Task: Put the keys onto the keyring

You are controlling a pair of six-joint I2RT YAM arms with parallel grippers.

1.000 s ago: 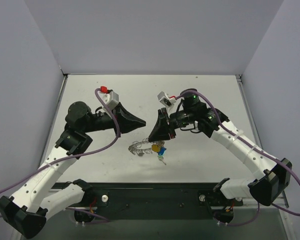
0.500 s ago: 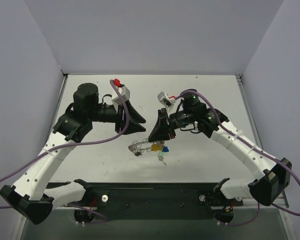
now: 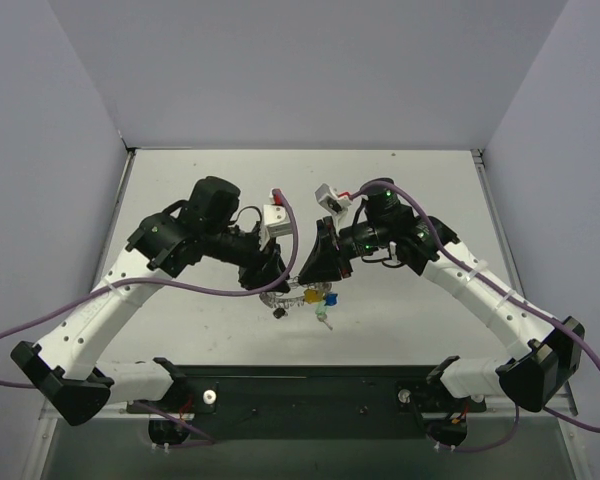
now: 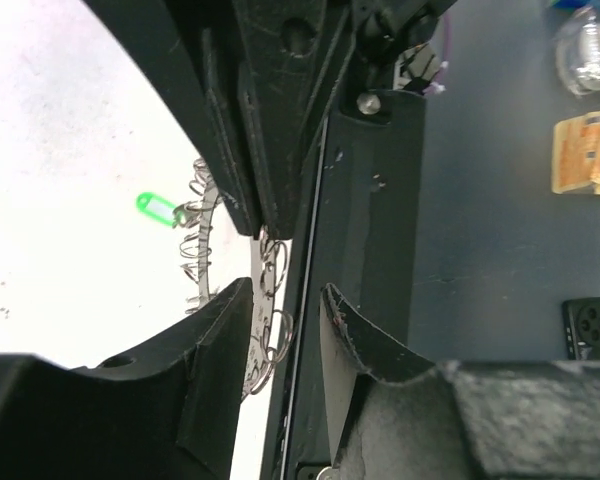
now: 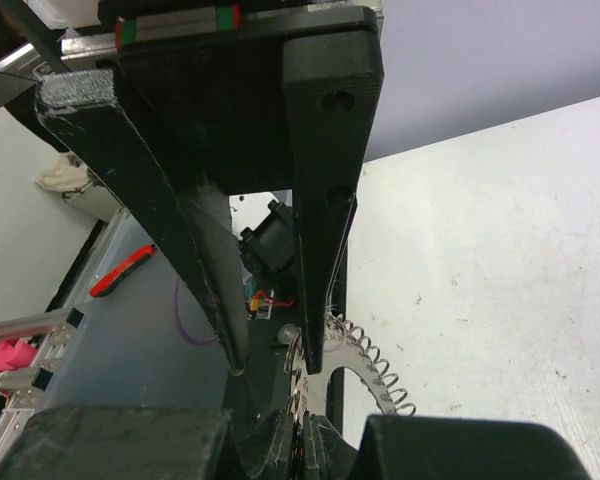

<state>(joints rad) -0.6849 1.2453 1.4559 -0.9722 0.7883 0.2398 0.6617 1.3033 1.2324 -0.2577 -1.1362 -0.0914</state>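
Note:
The keyring (image 3: 283, 296) is a silvery ring with a coiled rim, held on edge well above the table. My right gripper (image 3: 304, 277) is shut on its rim; in the right wrist view the ring (image 5: 365, 375) runs down between my closed fingertips (image 5: 308, 435). My left gripper (image 3: 273, 279) is open, and the ring's opposite rim (image 4: 268, 335) sits between its fingers (image 4: 288, 300), close to the left one. The keys (image 3: 321, 299), yellow, blue and green, hang in a cluster by the ring. One green key head (image 4: 155, 208) shows in the left wrist view.
The white table (image 3: 180, 330) ends at the black base rail (image 3: 300, 385) below the ring. Grey walls close in the left, right and back. Both arms meet at the table's middle, fingers almost touching.
My left arm has moved down and toward the base rail, so its open gripper now straddles the ring's rim. My right gripper and the ring have stayed put.

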